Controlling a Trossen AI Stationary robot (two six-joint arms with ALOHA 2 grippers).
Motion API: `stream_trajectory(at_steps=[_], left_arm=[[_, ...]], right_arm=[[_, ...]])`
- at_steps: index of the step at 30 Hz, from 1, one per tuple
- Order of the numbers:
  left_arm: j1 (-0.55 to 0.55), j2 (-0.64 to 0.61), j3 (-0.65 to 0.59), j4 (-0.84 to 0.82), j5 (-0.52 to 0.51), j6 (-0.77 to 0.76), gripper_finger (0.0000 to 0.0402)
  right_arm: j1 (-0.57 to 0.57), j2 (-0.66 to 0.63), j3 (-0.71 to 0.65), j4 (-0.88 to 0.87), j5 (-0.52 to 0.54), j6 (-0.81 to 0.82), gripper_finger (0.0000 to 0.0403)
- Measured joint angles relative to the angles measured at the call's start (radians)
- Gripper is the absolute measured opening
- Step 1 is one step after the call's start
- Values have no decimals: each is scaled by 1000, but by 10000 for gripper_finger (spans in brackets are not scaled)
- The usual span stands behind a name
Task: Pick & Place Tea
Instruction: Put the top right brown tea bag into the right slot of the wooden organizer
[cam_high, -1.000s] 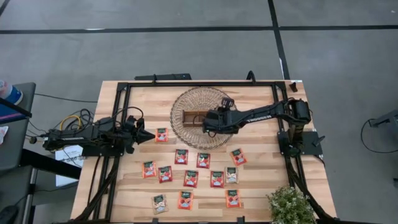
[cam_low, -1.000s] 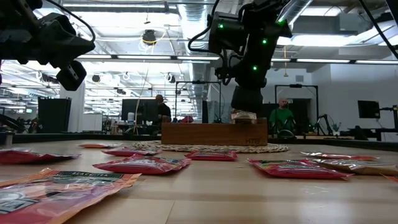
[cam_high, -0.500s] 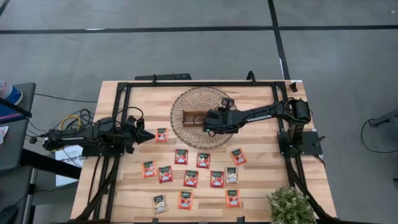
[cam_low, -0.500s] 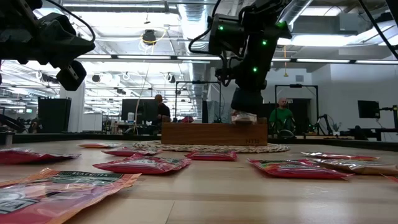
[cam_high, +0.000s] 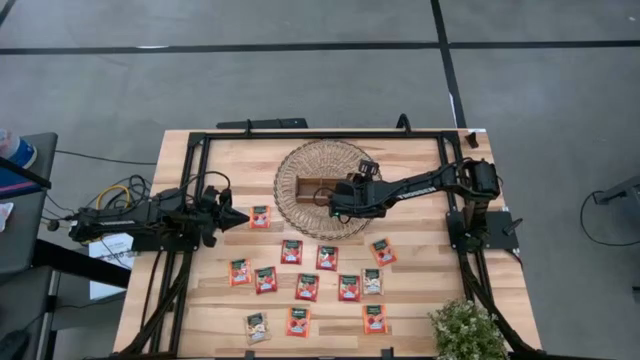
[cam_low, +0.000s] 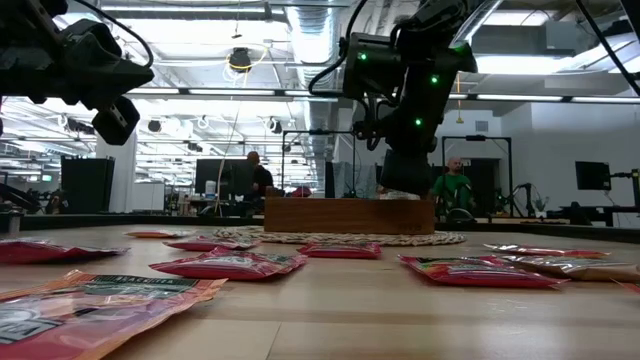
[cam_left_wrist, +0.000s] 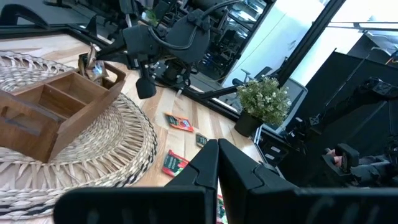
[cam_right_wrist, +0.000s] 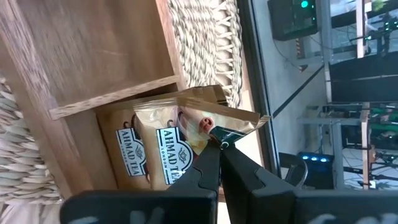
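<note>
Wood table (cam_high: 215, 160) on grey floor; we see woven mat (cam_high: 300, 160) with wooden tray (cam_high: 305, 187). Right gripper (cam_right_wrist: 219, 146) over tray's end compartment, pinching a beige tea sachet (cam_right_wrist: 186, 134); another sachet beneath. Left gripper (cam_high: 243, 217) clenched, empty, beside mat. Red sachets (cam_high: 327, 257) scattered across table.

- A wooden tray (cam_low: 349, 215) is seen on a woven mat (cam_low: 340, 238).
- A dark arm (cam_low: 410, 90) is lowered over the tray's end.
- Red tea sachets (cam_low: 232, 265) are spread across the table (cam_low: 400, 320).
</note>
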Motion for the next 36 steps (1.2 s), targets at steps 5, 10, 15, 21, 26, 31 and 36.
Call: stream_trajectory(at_steps=[5,10,15,21,26,31,36], left_arm=[[0,0,0,0,-2,0,0],[0,0,0,0,-2,0,0],[0,0,0,0,-2,-1,0],[0,0,0,0,-2,-1,0],[0,0,0,0,-2,10,0],[0,0,0,0,-6,10,0],[0,0,0,0,-7,10,0]], right_arm=[[-4,0,0,0,-1,-1,0],[-11,0,0,4,-3,-1,6],[-11,0,0,14,-2,-1,20],[-11,0,0,15,-2,-13,38],[-15,0,0,15,0,-46,50],[-19,0,0,15,1,-61,52],[-19,0,0,13,2,-81,53]])
